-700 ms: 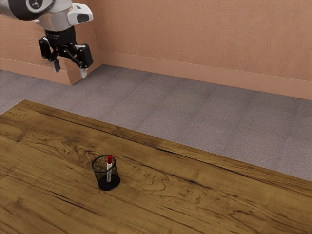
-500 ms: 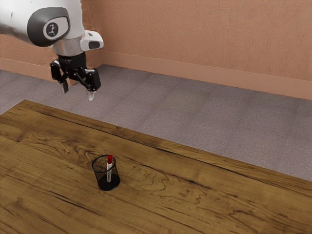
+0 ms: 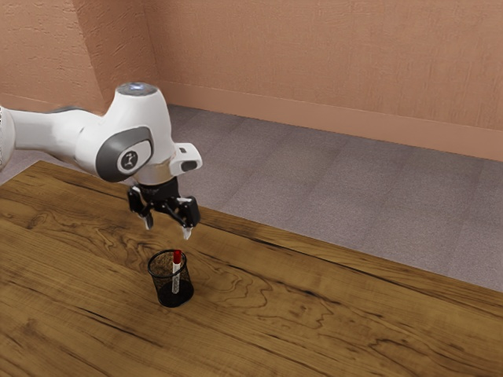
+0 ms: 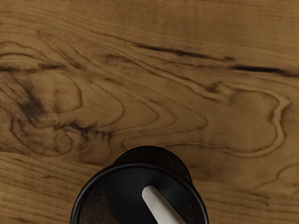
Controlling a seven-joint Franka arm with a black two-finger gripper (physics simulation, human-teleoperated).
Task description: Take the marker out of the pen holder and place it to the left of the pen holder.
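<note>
- My end effector [image 3: 167,228] hangs above the pen holder [image 3: 163,297], its two fingers spread with nothing between them; I judge this the approach to the grasp.
- Before descending, I'd centre on the marker [image 3: 176,275], not the pen holder, and turn my fingers to straddle its lean.
- The marker stands tilted inside, red cap up at the rim; I'd pinch high, then lift straight until its foot clears, lest the mesh snag and tip everything.
- It's a slim, smooth white cylinder, likely to swivel under an off-centre squeeze.
- The pen holder is black wire mesh, round-rimmed, dark-bottomed.
- Beneath lies the table [image 3: 314,314], brown wood with swirling grain and dark cracks.
</note>
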